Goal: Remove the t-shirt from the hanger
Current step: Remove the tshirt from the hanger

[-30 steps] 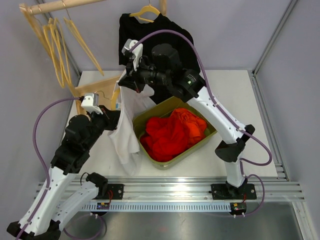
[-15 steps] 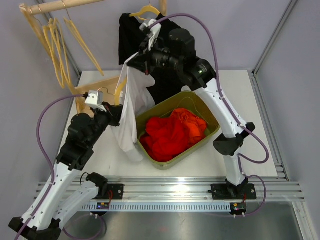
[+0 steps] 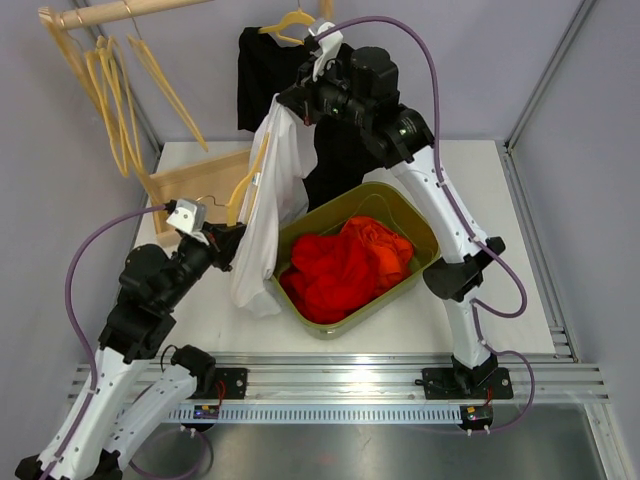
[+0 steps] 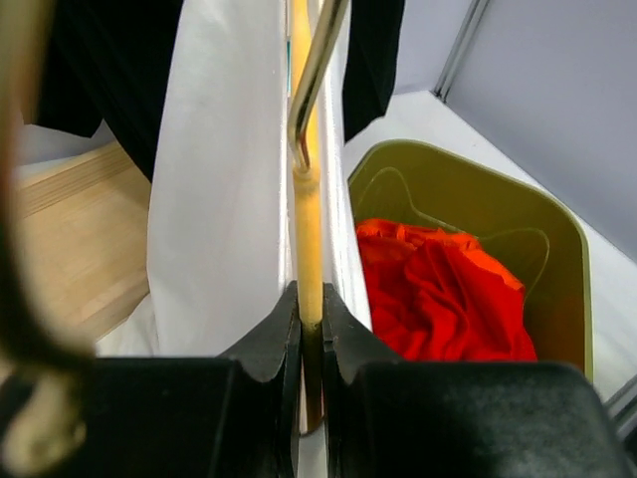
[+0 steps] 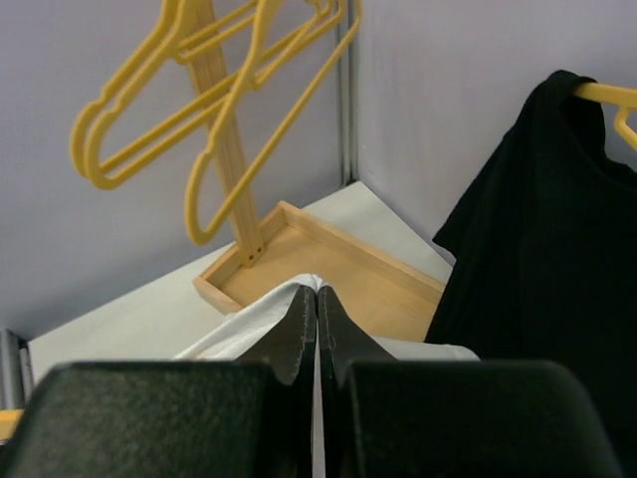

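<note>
Above the white table, the right gripper, pinched on the white t-shirt, has climbed higher. It is pulling fabric up off the yellow hanger, which the left gripper clamps. The shirt looks partly freed.

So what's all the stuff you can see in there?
white t-shirt: 1, white, hanging stretched between the two grippers, left of the bin
yellow hanger: 1, yellow, inside the white t-shirt
black t-shirt: 1, black, hanging at the back on a second hanger
bin: 1, olive green, middle of the table
red cloth: 1 heap, red-orange, in the bin
wooden tray: 1, light wood, back left of the table
empty hangers: several, yellow, on the wooden rack, back left
table: 1, white
left gripper: 1, black, shut on the yellow hanger
right gripper: 1, black, raised, shut on the white t-shirt
</note>
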`<state>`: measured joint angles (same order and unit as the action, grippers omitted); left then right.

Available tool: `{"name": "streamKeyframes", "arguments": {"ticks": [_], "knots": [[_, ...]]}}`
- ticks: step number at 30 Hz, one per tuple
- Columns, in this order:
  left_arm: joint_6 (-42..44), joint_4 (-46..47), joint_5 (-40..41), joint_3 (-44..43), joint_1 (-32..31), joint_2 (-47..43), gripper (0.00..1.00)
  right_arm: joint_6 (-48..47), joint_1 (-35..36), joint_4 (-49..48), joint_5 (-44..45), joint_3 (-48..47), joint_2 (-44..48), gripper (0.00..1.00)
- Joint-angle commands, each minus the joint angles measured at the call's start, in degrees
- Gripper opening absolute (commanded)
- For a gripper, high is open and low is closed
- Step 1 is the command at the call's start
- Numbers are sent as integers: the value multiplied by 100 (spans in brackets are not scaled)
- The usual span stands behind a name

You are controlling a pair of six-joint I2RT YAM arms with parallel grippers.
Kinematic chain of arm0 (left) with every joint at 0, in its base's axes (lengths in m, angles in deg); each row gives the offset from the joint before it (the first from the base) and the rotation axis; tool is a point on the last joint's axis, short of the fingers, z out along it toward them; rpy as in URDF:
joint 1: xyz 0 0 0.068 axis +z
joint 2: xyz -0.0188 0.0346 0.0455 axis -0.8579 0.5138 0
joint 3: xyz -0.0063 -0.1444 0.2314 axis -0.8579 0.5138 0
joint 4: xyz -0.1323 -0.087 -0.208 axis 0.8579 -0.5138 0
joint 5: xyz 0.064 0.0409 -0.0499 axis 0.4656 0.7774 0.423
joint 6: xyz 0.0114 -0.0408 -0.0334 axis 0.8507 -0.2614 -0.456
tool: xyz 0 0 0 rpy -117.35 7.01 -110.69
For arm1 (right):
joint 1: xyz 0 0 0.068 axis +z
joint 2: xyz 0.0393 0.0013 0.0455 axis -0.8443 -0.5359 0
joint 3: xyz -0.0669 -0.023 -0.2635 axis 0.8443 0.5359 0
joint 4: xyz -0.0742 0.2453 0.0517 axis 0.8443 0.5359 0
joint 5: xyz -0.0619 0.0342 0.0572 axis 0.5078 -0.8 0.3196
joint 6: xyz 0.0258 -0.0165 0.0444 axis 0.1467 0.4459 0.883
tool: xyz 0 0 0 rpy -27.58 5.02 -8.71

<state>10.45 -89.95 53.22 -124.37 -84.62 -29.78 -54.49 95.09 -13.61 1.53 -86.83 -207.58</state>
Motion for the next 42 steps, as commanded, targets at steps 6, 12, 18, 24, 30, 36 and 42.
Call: {"name": "streamKeyframes", "arguments": {"ticks": [6,12,18,24,30,36,42], "knots": [[776,-1684,-442,-507,-4,-234,0,-733,-489,-1441,1535,-85,-234,0],[776,-1965,-47,-665,-4,-498,0,-707,-840,-1353,1509,292,-190,0],[872,-2159,-318,-973,-4,-499,0,-856,-998,-1344,1553,609,-243,0],[846,-2247,-144,-1263,-4,-560,0,-865,-1016,-1230,1448,916,-349,0],[952,-2633,287,-1799,-4,-622,0,-830,-1130,-1204,1509,1119,-507,0],[960,-2809,358,-1949,-4,-631,0,-751,-1157,-1142,1412,1294,-568,0],[1100,-3160,569,-2291,-12,-657,0,-646,-1367,-1089,1369,1400,-648,0]]}}
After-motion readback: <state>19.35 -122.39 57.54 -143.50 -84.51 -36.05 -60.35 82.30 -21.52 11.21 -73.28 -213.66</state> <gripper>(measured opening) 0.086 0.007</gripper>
